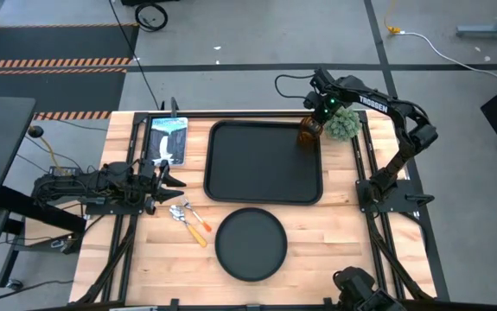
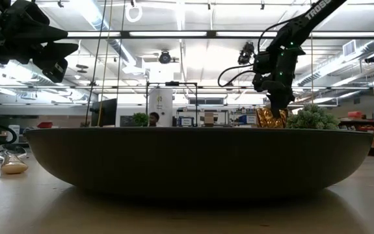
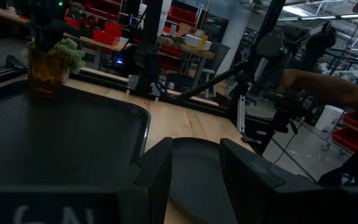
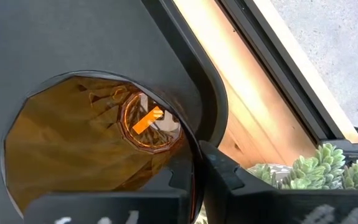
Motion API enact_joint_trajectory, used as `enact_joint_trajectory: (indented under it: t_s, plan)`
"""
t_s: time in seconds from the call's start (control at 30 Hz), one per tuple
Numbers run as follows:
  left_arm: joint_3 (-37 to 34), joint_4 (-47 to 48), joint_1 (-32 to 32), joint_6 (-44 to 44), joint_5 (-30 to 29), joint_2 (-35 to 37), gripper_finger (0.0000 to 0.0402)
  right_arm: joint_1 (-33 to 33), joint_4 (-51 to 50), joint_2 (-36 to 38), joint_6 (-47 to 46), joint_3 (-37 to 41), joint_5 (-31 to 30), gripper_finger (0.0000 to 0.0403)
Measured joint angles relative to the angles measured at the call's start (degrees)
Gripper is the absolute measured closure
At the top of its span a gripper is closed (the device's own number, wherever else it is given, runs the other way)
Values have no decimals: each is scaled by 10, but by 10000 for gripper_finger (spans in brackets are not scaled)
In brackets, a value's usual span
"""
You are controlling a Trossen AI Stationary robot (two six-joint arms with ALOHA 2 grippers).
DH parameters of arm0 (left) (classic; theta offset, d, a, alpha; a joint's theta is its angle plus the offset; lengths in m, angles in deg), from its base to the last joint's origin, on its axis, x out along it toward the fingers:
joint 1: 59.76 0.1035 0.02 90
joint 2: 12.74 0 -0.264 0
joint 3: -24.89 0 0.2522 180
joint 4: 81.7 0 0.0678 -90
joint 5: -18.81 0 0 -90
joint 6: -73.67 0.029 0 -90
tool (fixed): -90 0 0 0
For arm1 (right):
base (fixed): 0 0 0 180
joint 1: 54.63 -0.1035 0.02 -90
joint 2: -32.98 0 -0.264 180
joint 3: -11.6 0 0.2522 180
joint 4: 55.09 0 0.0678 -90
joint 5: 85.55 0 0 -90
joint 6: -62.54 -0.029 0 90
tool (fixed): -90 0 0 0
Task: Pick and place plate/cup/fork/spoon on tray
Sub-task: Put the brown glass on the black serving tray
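Note:
The amber cup [image 1: 309,131] is at the far right corner of the black tray [image 1: 257,186], and my right gripper [image 1: 315,121] is shut on it from above. It also shows in the left wrist view [image 3: 45,71] and the low view [image 2: 270,117]. The round black plate [image 1: 250,244] lies on the wood near the front edge. The orange-handled fork and spoon [image 1: 189,221] lie side by side left of the plate. My left gripper [image 1: 172,180] waits open and empty at the table's left, its fingers [image 3: 157,171] pointing toward the plate. My right gripper pinches the cup's wall at the rim [image 4: 191,149], one finger [image 4: 177,183] inside the cup and one [image 4: 228,177] outside. The fingers come from above, pointing down. The cup is upright over the tray's far right corner; whether its base rests on the tray, I cannot tell.
A small green potted plant [image 1: 345,123] stands just right of the cup, beside the tray's rim. A white and blue packet [image 1: 167,140] lies at the far left. In the left wrist view a person's arm [image 3: 328,87] shows beyond the table's right side.

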Motion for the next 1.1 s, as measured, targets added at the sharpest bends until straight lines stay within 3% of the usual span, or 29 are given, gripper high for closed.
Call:
enact_joint_trajectory:
  t_s: [0.47,1.1]
  plan:
    - [0,0,0,0,0,0,260,0,0,0,2,0,0,303]
    - [0,0,0,0,0,0,260,0,0,1,0,0,-22,249]
